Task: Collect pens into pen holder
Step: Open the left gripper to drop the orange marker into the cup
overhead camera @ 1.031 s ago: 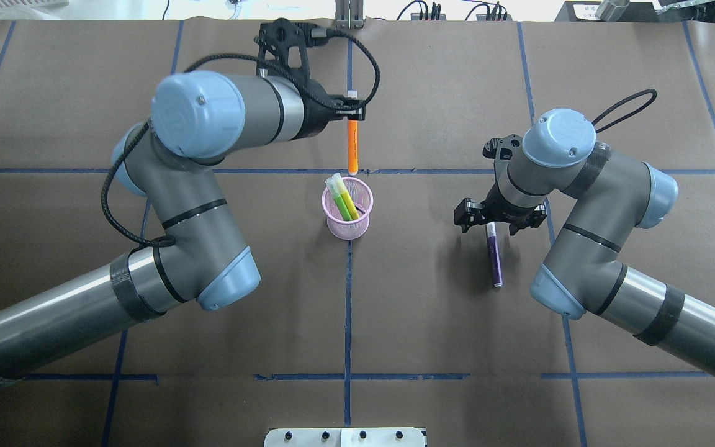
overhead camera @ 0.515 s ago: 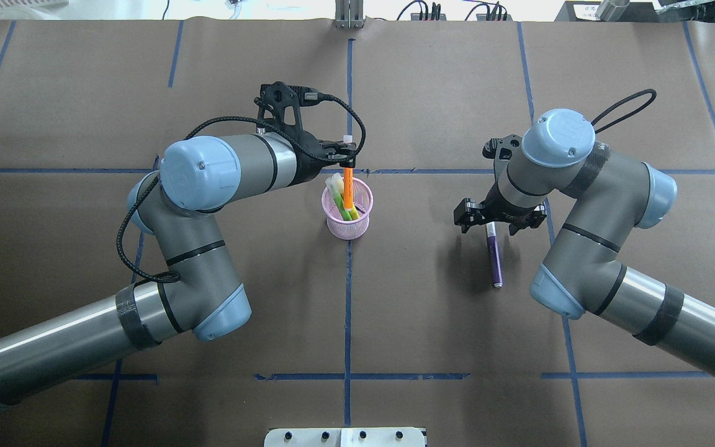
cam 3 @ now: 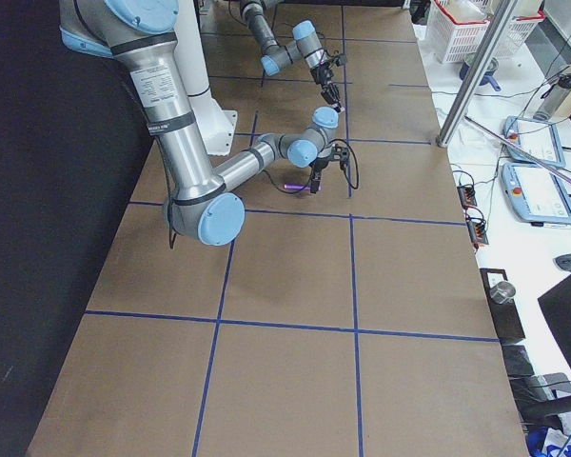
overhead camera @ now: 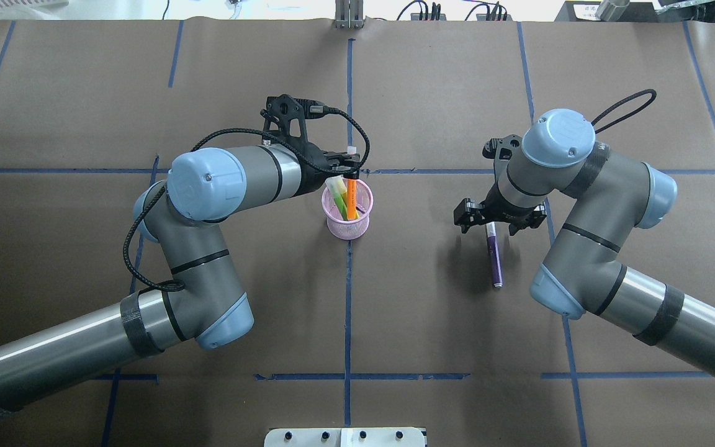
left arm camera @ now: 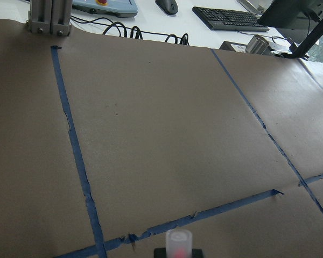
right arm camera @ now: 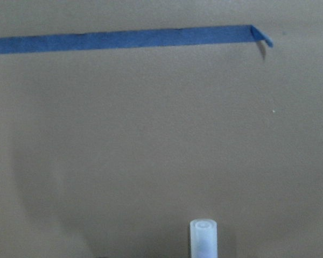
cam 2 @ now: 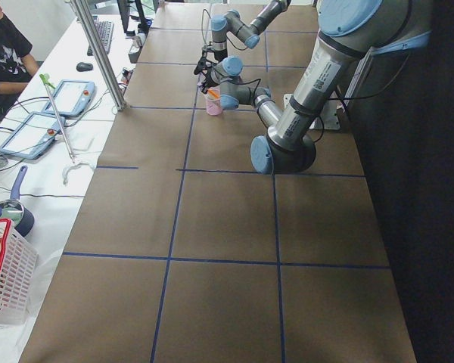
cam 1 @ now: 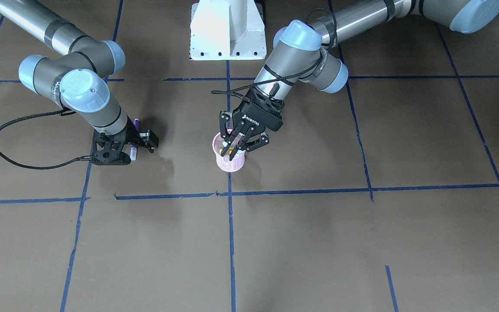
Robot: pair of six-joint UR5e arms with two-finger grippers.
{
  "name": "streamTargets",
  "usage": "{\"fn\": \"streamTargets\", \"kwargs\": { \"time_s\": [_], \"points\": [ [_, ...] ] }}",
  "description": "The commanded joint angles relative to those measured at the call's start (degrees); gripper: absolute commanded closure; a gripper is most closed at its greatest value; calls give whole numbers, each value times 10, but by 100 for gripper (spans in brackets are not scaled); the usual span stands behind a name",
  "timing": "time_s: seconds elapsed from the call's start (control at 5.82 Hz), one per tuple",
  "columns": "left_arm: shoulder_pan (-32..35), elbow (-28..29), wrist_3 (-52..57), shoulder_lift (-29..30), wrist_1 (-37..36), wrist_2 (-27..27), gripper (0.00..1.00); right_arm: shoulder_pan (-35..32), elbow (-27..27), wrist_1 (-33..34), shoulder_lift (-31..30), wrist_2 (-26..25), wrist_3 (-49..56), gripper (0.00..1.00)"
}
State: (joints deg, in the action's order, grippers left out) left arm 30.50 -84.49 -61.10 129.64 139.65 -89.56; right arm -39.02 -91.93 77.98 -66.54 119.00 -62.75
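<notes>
The pink mesh pen holder (overhead camera: 334, 228) (cam 1: 232, 165) stands at the table's middle. A green pen (overhead camera: 337, 194) leans inside it. My left gripper (overhead camera: 350, 171) (cam 1: 234, 154) is just above the rim, shut on the orange pen (overhead camera: 351, 202), whose lower part is down inside the holder. The orange pen's pale cap shows in the left wrist view (left arm camera: 178, 241). The purple pen (overhead camera: 494, 261) (cam 1: 136, 123) lies flat on the table. My right gripper (overhead camera: 499, 218) (cam 1: 133, 147) is open, low over the purple pen's cap end (right arm camera: 203, 236), with a finger on each side.
The robot's white base plate (cam 1: 228, 39) (overhead camera: 345, 437) sits at the near edge. A black cable loop (cam 1: 15, 161) sticks out from the right wrist above the table. Blue tape lines (overhead camera: 348, 310) cross the brown table cover. A metal post (overhead camera: 348, 13) stands at the far edge.
My left gripper has come nearer and lower, bringing the orange pen from beyond the holder down into it beside the green pen. The right arm and purple pen have not moved.
</notes>
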Motion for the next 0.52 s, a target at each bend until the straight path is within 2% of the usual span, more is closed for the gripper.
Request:
{"fn": "streamTargets", "kwargs": {
  "time_s": [0.0,0.34],
  "points": [
    [-1,-1,-1,1,1,0,0,-1,0,1,0,0,-1,0],
    [1,-6,-7,4,-1,0,0,-1,1,4,1,0,-1,0]
  ]
}}
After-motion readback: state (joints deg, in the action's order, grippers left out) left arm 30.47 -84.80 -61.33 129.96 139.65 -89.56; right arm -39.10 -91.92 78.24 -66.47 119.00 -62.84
